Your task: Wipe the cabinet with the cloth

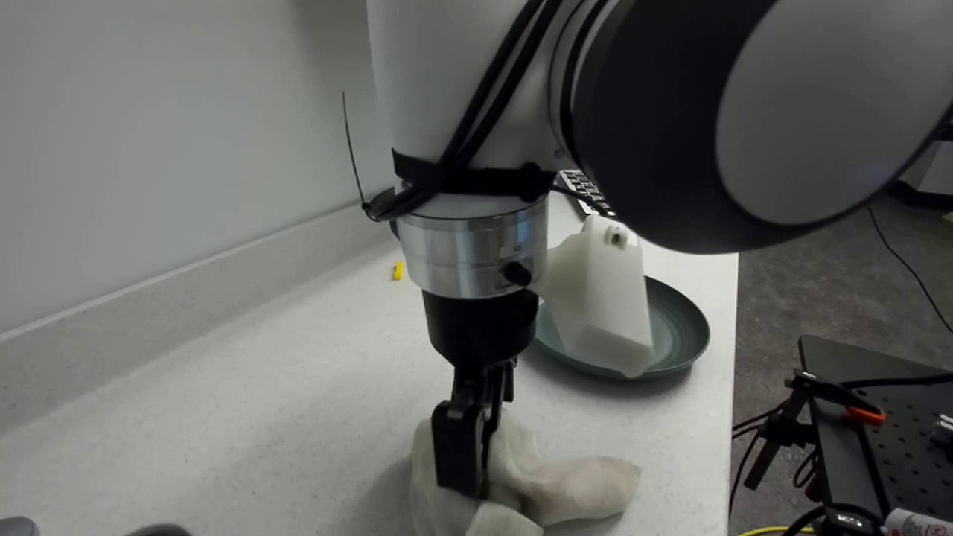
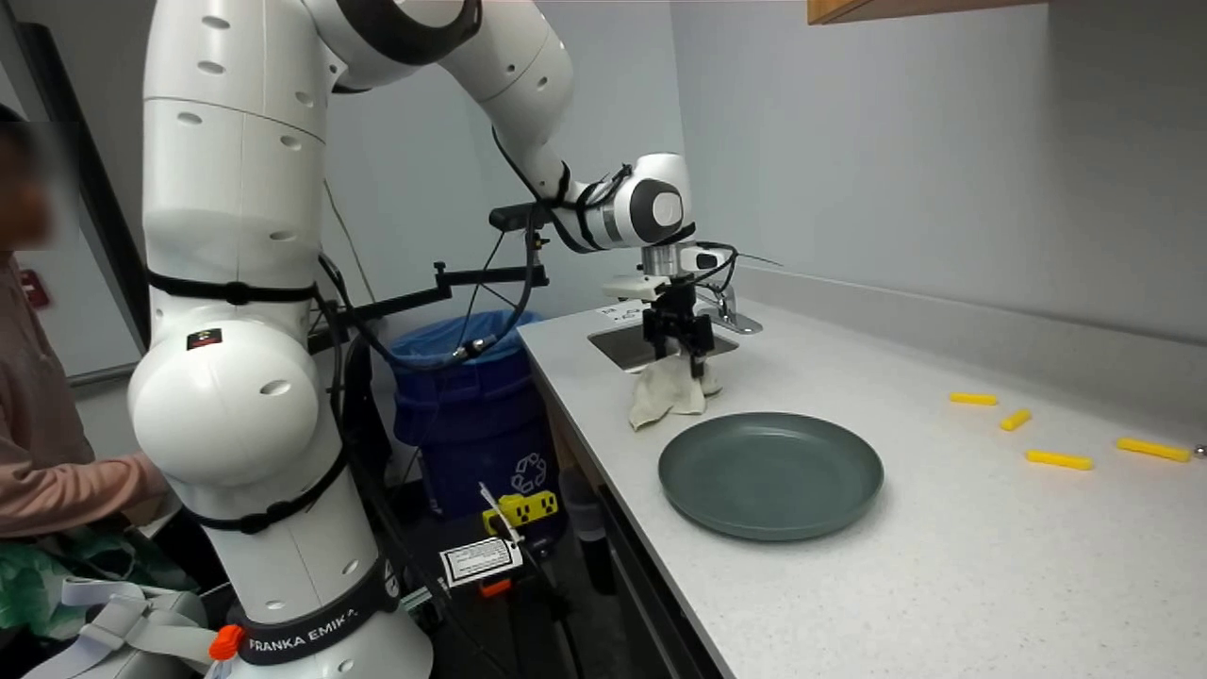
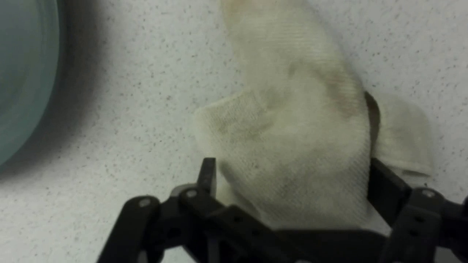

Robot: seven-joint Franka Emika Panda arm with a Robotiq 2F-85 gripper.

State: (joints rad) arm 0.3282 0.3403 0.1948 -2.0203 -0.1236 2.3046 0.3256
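Note:
The cloth [image 3: 292, 138], off-white, wrinkled and faintly stained, lies bunched on the cabinet's pale speckled top [image 2: 943, 585]. In both exterior views my gripper [image 1: 463, 487] [image 2: 677, 363] points straight down into it. The wrist view has the gripper [image 3: 292, 160] open wide, one finger on each side of a broad fold. The right finger [image 3: 387, 190] stands against the fold's edge, with another flap of fabric beyond it. Whether either pad presses on the cloth I cannot tell. Part of the cloth near the palm is hidden by the gripper.
A round dark grey-green plate [image 2: 770, 471] [image 3: 22, 73] sits close to the cloth. Several yellow sticks [image 2: 1058, 460] lie near the back wall. A sink [image 2: 622, 351] and faucet [image 2: 731, 311] are behind the gripper. The counter's front edge drops off beside a blue bin [image 2: 471, 415].

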